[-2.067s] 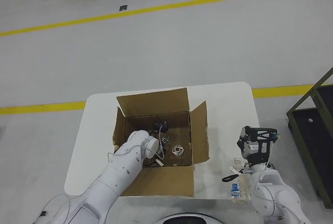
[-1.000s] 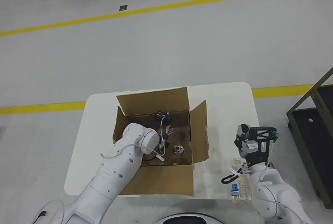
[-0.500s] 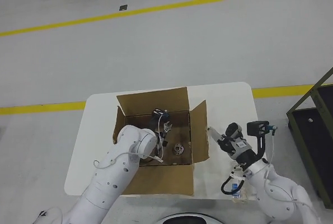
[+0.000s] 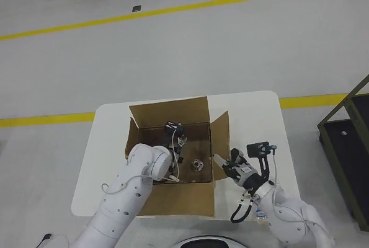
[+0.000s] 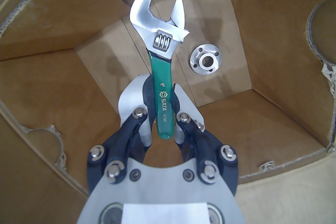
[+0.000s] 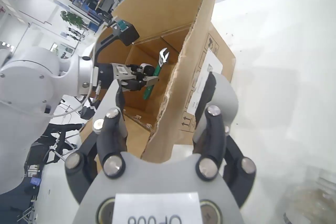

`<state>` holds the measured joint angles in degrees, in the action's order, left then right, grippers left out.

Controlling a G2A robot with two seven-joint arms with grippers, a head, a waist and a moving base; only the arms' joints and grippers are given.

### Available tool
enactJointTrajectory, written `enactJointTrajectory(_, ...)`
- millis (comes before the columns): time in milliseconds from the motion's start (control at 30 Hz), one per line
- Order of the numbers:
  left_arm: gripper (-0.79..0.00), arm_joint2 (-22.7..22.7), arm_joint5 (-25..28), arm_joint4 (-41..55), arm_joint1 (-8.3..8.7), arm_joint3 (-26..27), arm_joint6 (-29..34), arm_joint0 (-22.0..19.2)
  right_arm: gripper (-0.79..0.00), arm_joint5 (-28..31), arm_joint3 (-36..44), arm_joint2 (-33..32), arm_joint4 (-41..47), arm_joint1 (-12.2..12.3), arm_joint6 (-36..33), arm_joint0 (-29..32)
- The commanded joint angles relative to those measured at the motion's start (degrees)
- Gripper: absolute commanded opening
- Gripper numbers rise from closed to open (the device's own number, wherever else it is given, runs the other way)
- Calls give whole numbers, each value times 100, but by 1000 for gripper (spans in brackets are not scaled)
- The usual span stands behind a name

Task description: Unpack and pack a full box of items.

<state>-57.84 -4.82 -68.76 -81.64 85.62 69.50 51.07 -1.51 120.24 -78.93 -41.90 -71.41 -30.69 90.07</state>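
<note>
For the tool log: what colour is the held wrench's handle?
Green; the wrench has a silver head. Left wrist view shows it best.

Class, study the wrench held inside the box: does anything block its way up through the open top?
Nothing visible does. The left gripper is shut on the wrench inside the box, whose flaps stand open. The right gripper straddles a side flap at the opening's edge, apart from the wrench.
</note>
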Motion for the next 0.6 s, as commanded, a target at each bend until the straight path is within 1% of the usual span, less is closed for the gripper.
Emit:
enactJointTrajectory(0,-785,0,0,1,0,-1,0,0,-431,-82,-57,61,-49,-3,-2,-29)
enactJointTrajectory(67,-785,0,0,1,0,-1,0,0,-468,-153,-96,125,-114,-5,-2,-53)
enactJointTrajectory(100,-785,0,0,1,0,-1,0,0,-554,-190,-107,150,-185,-5,-12,-68)
enactJointTrajectory(133,-785,0,0,1,0,-1,0,0,-619,-200,-107,159,-206,-4,-11,-73)
enactJointTrajectory(200,-785,0,0,1,0,-1,0,0,-634,-200,-107,159,-206,-4,-11,-73)
enactJointTrajectory(233,-785,0,0,1,0,-1,0,0,-674,-200,-107,159,-206,-4,-11,-73)
enactJointTrajectory(300,-785,0,0,1,0,-1,0,0,-702,-200,-107,159,-206,-4,-11,-73)
enactJointTrajectory(333,-785,0,0,1,0,-1,0,0,-727,-200,-107,159,-206,-4,-11,-73)
enactJointTrajectory(367,-785,0,0,1,0,-1,0,0,-782,-200,-107,159,-206,-4,-11,-73)
enactJointTrajectory(567,-785,0,0,1,0,-1,0,0,-785,-200,-107,159,-206,-4,-11,-73)
